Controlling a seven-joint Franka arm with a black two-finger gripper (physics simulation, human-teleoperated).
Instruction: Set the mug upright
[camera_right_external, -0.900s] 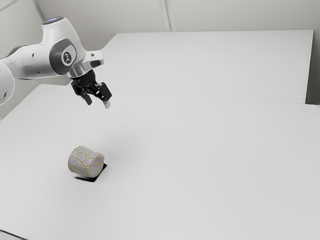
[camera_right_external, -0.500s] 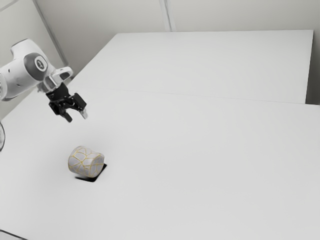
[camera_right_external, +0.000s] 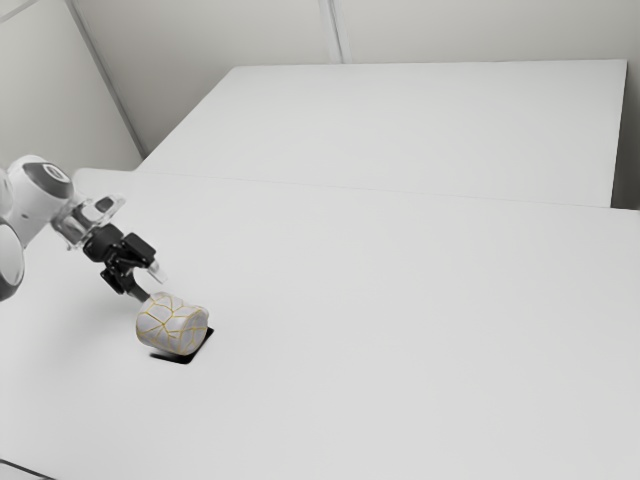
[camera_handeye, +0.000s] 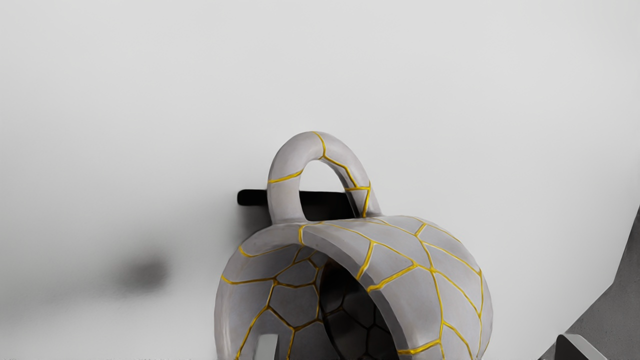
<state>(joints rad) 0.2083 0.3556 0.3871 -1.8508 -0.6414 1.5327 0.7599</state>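
Note:
The black gripper (camera_right_external: 148, 284) is low at the exterior view's left, right beside the mug (camera_right_external: 173, 326), which lies on its side, grey with gold crack lines. In the wrist view the mug (camera_handeye: 440, 280) shows its open mouth and its handle loop. The gripper (camera_handeye: 422, 347) stands open there, one fingertip in front of the mouth and the other past the mug's outer wall. Whether a finger touches the mug cannot be told.
A flat black patch (camera_right_external: 172, 358) lies under the mug on the white table (camera_right_external: 400, 330). Behind is a raised-looking white surface (camera_right_external: 420, 125) with walls around it. A dark line (camera_right_external: 25, 469) crosses the exterior view's lower left corner.
The arm has come down and toward the exterior view's left, bringing my gripper from well above the table to beside the mug. The mug has not moved.

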